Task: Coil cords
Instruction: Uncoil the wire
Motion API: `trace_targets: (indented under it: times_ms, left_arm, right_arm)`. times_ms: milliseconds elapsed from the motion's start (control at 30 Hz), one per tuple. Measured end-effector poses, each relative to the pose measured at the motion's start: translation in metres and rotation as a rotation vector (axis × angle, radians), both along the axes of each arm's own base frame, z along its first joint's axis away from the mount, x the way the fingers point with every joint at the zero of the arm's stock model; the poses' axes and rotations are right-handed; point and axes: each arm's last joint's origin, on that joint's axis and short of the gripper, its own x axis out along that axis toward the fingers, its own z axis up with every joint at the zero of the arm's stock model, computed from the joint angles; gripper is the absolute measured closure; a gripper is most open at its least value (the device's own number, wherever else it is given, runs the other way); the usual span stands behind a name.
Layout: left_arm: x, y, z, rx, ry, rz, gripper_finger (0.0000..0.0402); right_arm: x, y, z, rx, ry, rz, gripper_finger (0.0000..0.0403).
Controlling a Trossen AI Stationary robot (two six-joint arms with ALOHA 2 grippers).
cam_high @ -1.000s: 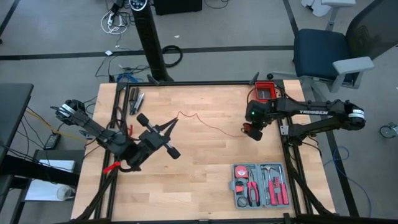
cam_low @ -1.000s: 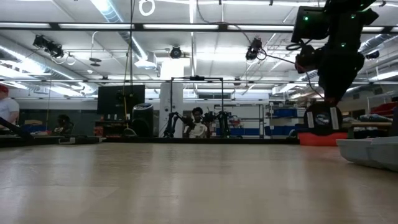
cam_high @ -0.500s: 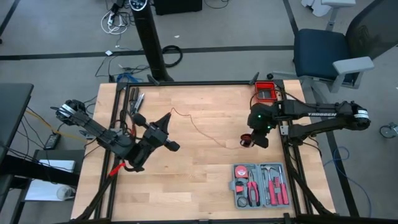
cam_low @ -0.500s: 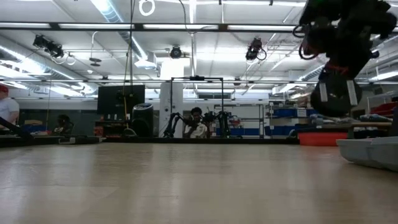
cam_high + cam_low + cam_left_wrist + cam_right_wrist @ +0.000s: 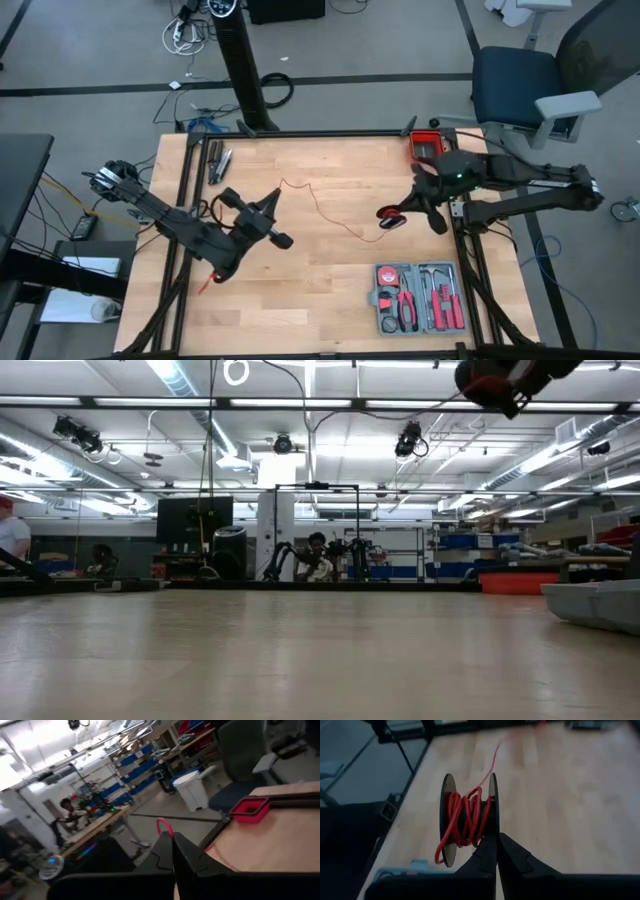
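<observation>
Table: pale wooden table in a black frame.
Near right corner: open grey tool case — red-handled tools inside.
Far right corner: red tray.
Far left edge: small dark tools — kind unclear.

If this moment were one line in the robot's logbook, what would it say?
task: coil cord | right gripper: shut on spool, raised | left gripper: shut on cord end | cord: partly wound, rest hanging between grippers above table
</observation>
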Motion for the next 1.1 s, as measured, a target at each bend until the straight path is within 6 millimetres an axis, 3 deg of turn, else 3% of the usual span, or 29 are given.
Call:
trace_targets:
  times_ms: [267,567,833,967,1100]
  left_arm:
    - [0.007,0.005,-0.017,-0.111,-0.07,-0.149,0.0402]
    - [0.02,0.019,-0.029,-0.296,-0.06,-0.389,0.0402]
    - [0.037,0.024,-0.045,-0.422,0.089,-0.702,0.0402]
    - [0.044,0.026,-0.053,-0.405,0.105,-0.656,0.0396]
    - [0.048,0.025,-0.062,-0.37,0.15,-0.62,0.0357]
  right_arm:
    - [-0.004,-0.001,0.013,-0.065,-0.132,0.01,0.04]
    - [0.005,-0.019,0.026,-0.206,-0.213,-0.308,0.04]
    - [0.022,-0.025,0.022,-0.246,-0.199,-0.395,0.04]
    - [0.028,-0.025,0.021,-0.251,-0.194,-0.391,0.04]
    - [0.028,-0.025,0.02,-0.252,-0.191,-0.39,0.04]
